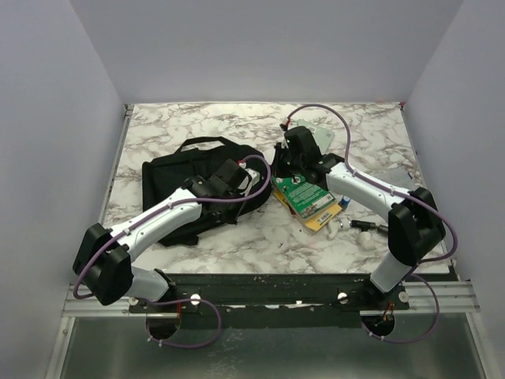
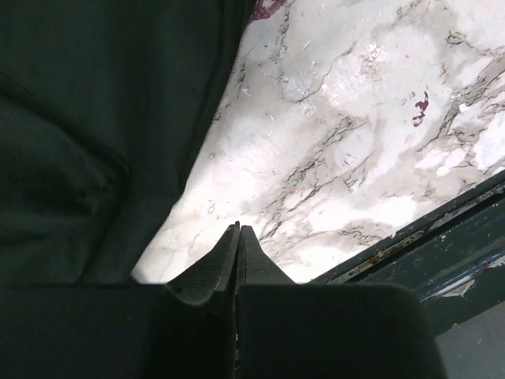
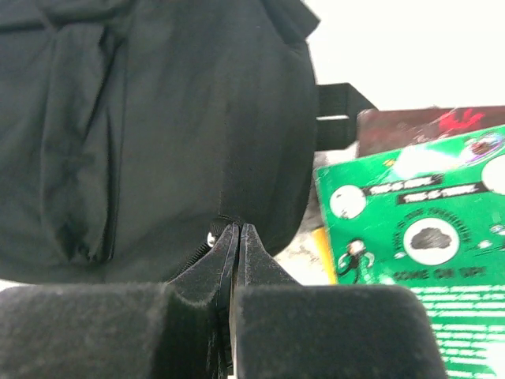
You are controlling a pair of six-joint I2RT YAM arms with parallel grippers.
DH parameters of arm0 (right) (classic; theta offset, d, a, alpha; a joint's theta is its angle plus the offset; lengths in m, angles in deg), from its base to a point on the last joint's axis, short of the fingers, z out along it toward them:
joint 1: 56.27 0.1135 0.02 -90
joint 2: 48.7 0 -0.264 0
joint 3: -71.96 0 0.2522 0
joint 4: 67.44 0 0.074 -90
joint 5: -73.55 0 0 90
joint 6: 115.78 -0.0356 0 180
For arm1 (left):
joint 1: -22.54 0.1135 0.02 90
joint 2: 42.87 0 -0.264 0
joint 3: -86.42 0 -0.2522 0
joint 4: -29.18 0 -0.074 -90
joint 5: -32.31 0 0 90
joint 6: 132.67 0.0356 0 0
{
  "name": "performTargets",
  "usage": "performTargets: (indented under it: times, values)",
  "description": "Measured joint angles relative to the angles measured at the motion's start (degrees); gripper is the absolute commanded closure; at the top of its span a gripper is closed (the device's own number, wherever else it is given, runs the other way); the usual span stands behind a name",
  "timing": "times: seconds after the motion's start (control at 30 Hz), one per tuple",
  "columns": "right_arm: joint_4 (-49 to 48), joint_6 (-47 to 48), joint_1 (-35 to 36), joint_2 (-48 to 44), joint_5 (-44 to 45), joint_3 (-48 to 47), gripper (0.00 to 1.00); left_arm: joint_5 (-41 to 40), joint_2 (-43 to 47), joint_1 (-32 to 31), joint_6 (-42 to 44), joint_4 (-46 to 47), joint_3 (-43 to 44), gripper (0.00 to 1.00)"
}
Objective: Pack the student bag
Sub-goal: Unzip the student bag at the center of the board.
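Observation:
The student bag point(image 1: 177, 178), a large black fabric backpack, lies flat left of the table's middle; it also fills the left part of the left wrist view point(image 2: 95, 118) and the left and middle of the right wrist view point(image 3: 158, 118). My left gripper point(image 1: 233, 180) point(image 2: 238, 229) is shut and empty, its tips over bare marble just beside the bag's edge. My right gripper point(image 1: 282, 158) point(image 3: 239, 229) is at the bag's right edge, shut on the metal zipper pull point(image 3: 211, 236), with zipper teeth running off to the left. A green book point(image 1: 304, 193) point(image 3: 418, 237) lies just right of the bag.
The green book tops a small stack with a yellow book point(image 1: 325, 217) under it. Small loose items, one white point(image 1: 335, 229) and one dark point(image 1: 367, 227), lie at the right. A pale flat item point(image 1: 322, 136) lies behind my right gripper. A dark rail point(image 2: 442, 237) edges the table.

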Motion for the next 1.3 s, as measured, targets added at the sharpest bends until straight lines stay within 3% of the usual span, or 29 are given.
performTargets:
  times: [0.23, 0.27, 0.4, 0.43, 0.73, 0.77, 0.83, 1.07, 1.13, 1.17, 1.27, 1.3]
  values:
    - [-0.48, 1.46, -0.50, 1.99, -0.31, -2.69, 0.99, 1.36, 0.61, -0.09, 0.50, -0.31, -0.17, 1.00]
    - [-1.03, 1.25, -0.50, 1.92, -1.60, -2.21, 0.99, 1.97, 1.03, -0.11, 0.50, -0.31, -0.17, 0.94]
    - [-3.89, -0.07, -0.48, 0.20, -8.52, 2.54, 0.99, 2.86, 2.36, -0.09, 0.20, -0.31, -0.17, 0.47]
    - [-4.48, -0.57, -0.50, -0.37, -10.80, 3.98, 0.99, 3.21, 2.99, -0.07, 0.37, -0.26, -0.17, 0.41]
    - [-8.20, -5.68, -0.15, -7.17, -23.21, 11.72, 1.00, 5.25, 16.37, 2.67, -0.07, 6.60, -1.31, 0.21]
    - [-8.59, -6.08, 0.11, -7.89, -24.02, 11.72, 0.99, 5.51, 19.23, 3.10, -0.11, 8.37, -2.25, 0.18]
    - [-9.25, -6.97, 0.70, -8.90, -26.01, 11.80, 0.99, 6.14, 23.87, 3.17, -0.07, 11.47, -4.39, 0.02]
    - [-10.84, -10.38, 1.53, -12.17, -29.46, 15.28, 1.00, 8.37, 31.19, 2.05, 0.96, 24.98, -16.04, 0.02]
    - [-11.08, -11.52, 1.53, -13.09, -29.73, 15.30, 0.99, 9.16, 33.31, 1.57, 2.27, 28.48, -20.46, 0.05]
    - [-11.43, -12.44, 1.49, -13.51, -29.94, 15.30, 1.00, 9.70, 34.56, 1.51, 2.97, 30.16, -22.40, 0.11]
    - [-13.33, -15.58, 1.53, -13.97, -30.93, 15.32, 0.99, 11.04, 37.16, 1.40, 5.46, 34.29, -25.79, 0.50]
    - [-14.12, -16.74, 1.55, -13.97, -31.34, 15.32, 0.99, 11.28, 37.13, 1.40, 6.51, 35.45, -25.79, 0.52]
